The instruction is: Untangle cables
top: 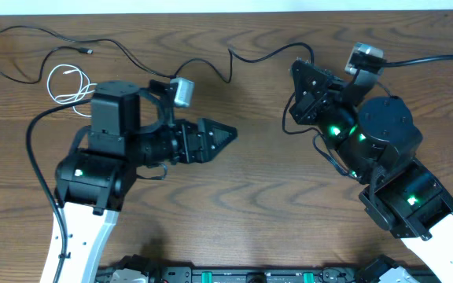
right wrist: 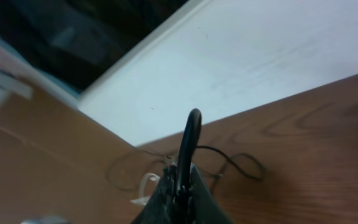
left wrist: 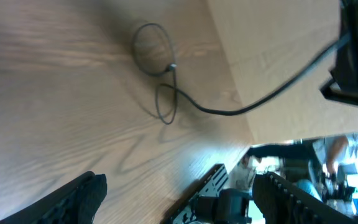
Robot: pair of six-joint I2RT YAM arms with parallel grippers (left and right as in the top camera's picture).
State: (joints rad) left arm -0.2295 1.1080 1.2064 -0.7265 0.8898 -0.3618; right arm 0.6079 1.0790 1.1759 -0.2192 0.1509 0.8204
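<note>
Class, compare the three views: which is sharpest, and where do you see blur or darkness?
Overhead: sharpest, evenly lit table. Left wrist: soft, but the looped cable fairly clear. Right wrist: the right claw, shut on a black cable, is a dark blur up close.

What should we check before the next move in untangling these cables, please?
1. Grip: the right gripper is shut on a black cable: ok.
2. Free helper: the left gripper is open and empty: ok.
3. Is the white cable separate from the black ones? Cannot tell. The left arm hides part of it.
4. Is the black cable clear of the left arm? Cannot tell. One black strand runs close by that arm's wrist camera, and contact is not visible.
</note>
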